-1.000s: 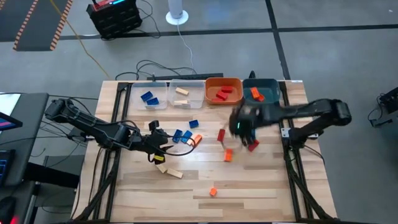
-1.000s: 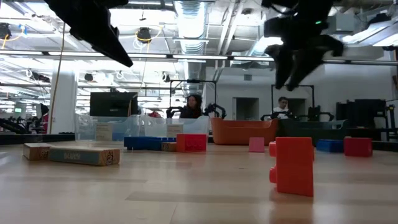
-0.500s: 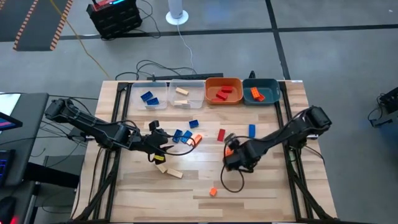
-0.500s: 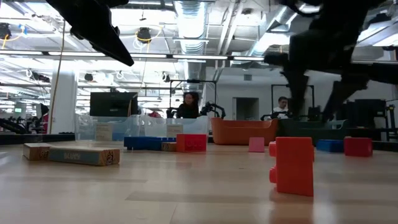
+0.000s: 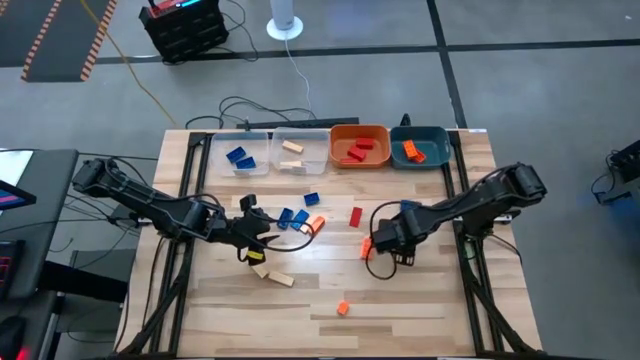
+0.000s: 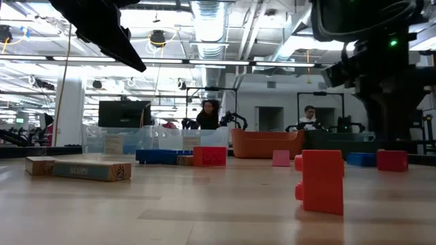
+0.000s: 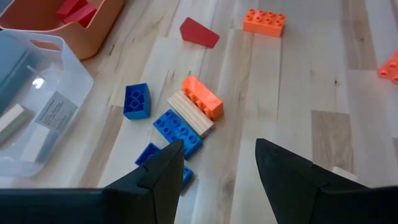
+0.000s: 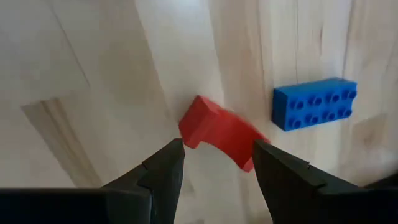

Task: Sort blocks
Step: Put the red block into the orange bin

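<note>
One second on, the right gripper point(image 5: 385, 243), jaws parted and empty, has swung from the bins to mid-table, facing a red block point(image 8: 219, 134); left gripper point(image 5: 255, 232) open, idle.

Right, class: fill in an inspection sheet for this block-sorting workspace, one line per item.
Surface: pale wooden table, planks visible.
Job's things: loose blocks mid-table in blue, red, orange and tan; some already in the four bins along the far edge.
Clutter: nothing seen besides blocks and bins.
Grippers: left gripper open, above the blue blocks; right gripper open, pointed at a red block beside a blue block.
Cables: black leads behind the bins, trailing to the floor.
Surroundings: grey floor, a black crate; people seated in the room beyond.
</note>
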`<action>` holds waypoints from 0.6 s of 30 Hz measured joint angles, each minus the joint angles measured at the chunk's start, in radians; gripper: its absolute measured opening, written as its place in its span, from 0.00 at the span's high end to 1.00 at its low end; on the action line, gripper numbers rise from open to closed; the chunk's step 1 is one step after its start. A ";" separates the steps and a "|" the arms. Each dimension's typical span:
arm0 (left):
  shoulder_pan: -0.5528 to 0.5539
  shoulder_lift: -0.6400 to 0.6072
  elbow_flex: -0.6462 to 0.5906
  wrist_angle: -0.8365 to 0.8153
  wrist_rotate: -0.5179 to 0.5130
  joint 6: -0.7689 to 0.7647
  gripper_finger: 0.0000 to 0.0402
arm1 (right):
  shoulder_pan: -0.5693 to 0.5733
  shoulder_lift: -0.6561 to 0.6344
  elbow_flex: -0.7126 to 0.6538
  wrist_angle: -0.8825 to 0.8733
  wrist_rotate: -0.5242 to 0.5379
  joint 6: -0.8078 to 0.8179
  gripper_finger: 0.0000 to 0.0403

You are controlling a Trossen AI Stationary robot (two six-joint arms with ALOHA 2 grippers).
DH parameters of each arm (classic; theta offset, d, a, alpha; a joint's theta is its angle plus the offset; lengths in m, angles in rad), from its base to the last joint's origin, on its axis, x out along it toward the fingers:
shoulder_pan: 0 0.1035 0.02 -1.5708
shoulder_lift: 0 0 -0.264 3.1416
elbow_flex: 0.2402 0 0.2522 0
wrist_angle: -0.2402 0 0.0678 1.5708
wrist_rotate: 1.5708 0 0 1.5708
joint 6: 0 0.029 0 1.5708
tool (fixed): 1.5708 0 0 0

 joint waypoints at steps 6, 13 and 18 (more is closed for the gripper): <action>0.000 0.000 0.000 0.000 0.000 -0.001 0.52 | -0.023 -0.047 -0.068 0.111 -0.011 0.167 0.44; 0.000 0.000 0.000 0.000 -0.001 0.005 0.52 | -0.043 -0.048 -0.158 0.152 -0.021 0.317 0.48; 0.000 0.000 0.000 0.000 -0.001 0.008 0.52 | -0.043 -0.048 -0.180 0.233 -0.021 0.312 0.56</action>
